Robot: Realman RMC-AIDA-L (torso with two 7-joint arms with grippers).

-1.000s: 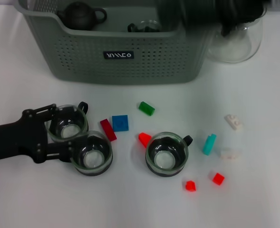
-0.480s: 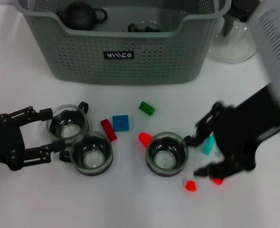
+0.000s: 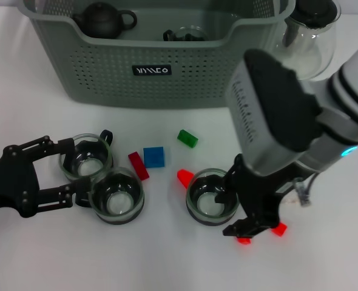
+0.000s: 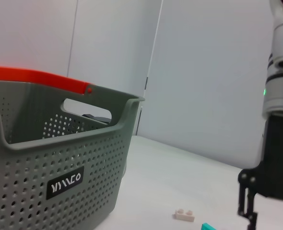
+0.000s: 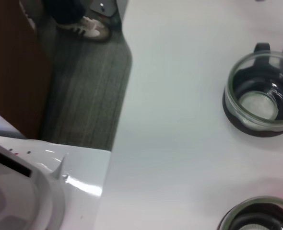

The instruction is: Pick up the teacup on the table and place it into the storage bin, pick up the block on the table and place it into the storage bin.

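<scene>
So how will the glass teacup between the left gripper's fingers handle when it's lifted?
The glass teacup looks rigid and probably fragile, so squeeze gently. Smooth, round walls may slip in the left gripper. It touches a second teacup, which may get nudged.

storage bin (image 3: 155,66) behind | three teacups (image 3: 213,197) in front | blocks (image 3: 154,156) between | pitcher (image 3: 306,42) right of bin

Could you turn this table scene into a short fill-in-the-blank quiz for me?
1. The dark teapot sits inside the ____.
2. The square block between the cups is coloured ____.
3. The left hand is open beside ____ glass teacups.
4. The right hand is lowered over small ____ blocks.

Missing words: storage bin; blue; two; red
</scene>
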